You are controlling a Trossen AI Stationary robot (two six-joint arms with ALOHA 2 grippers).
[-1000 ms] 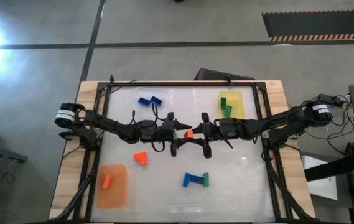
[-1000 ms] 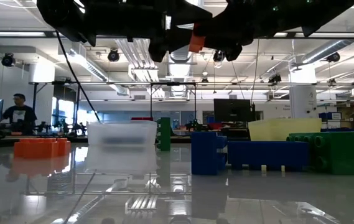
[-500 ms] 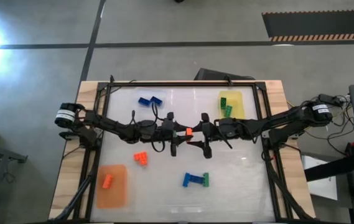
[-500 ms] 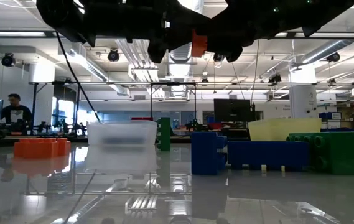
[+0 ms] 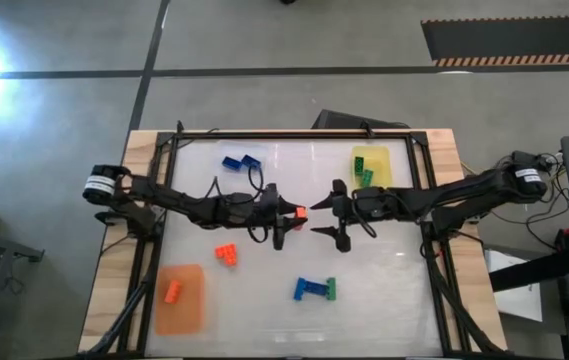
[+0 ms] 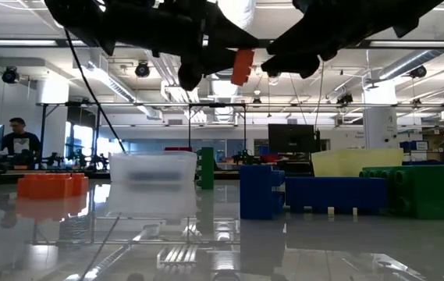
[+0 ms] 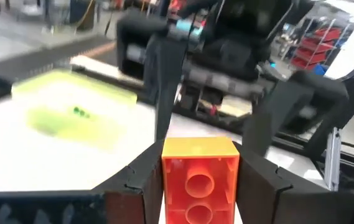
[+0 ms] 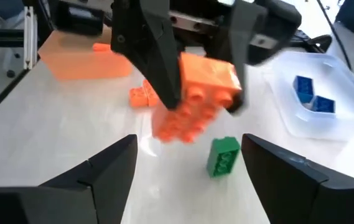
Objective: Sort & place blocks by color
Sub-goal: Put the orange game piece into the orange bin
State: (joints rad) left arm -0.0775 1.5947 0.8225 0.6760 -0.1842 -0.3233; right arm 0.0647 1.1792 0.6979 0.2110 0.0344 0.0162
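Observation:
An orange brick (image 5: 301,212) hangs high above the table's middle, and my left gripper (image 5: 292,213) is shut on it. It also shows in the low view as an orange brick (image 6: 243,66) well above the table. My right gripper (image 5: 322,217) stands open just right of the brick, apart from it, its fingers (image 8: 111,171) wide with nothing between them. Two more orange bricks (image 5: 227,254) lie on the table near the left gripper. A blue and green cluster (image 5: 314,289) lies toward the near edge. My left gripper pinches the orange brick between its two fingers (image 7: 140,183), one on each of two opposite sides (image 7: 165,180). The fingers come level from the table's left. The brick is lifted clear of the table, its free end (image 8: 226,78) sticking out toward my right gripper.
A clear tray with blue bricks (image 5: 242,162) sits at the far left. A yellow bin with green bricks (image 5: 372,168) sits at the far right. An orange bin (image 5: 190,305) holding an orange brick (image 5: 173,291) lies at the near left. A dark frame (image 5: 294,132) rims the table.
The orange brick has passed from my right gripper to my left. My left gripper has shut on it. My right gripper has opened, let go and drawn back toward the table's right edge. The brick stays high above the table's middle.

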